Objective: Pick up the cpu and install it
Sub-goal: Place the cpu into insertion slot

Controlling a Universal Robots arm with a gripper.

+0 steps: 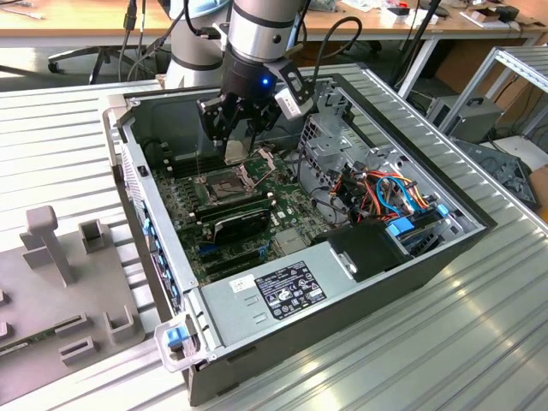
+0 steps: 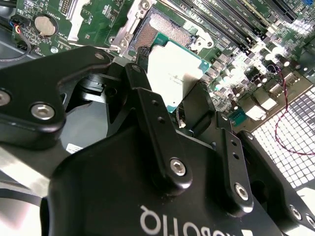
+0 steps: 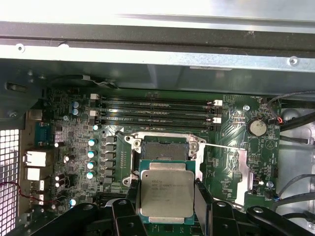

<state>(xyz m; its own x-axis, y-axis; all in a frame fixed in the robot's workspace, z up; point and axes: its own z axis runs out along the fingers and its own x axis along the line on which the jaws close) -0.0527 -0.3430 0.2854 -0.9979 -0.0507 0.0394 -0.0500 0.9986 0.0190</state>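
Tabletop (image 1: 445, 342): ribbed silver metal, evenly lit, with a pale sheen along the ribs at the near edge. Beyond the far edge stands a long wooden desk (image 1: 86, 19) with dark cables hanging from it. A wheeled chair base (image 1: 81, 58) sits beneath it on a pale floor (image 1: 21, 67). Off the far corner at the exterior view's right are a bare metal frame (image 1: 516, 64) and a grey box (image 1: 468, 116).
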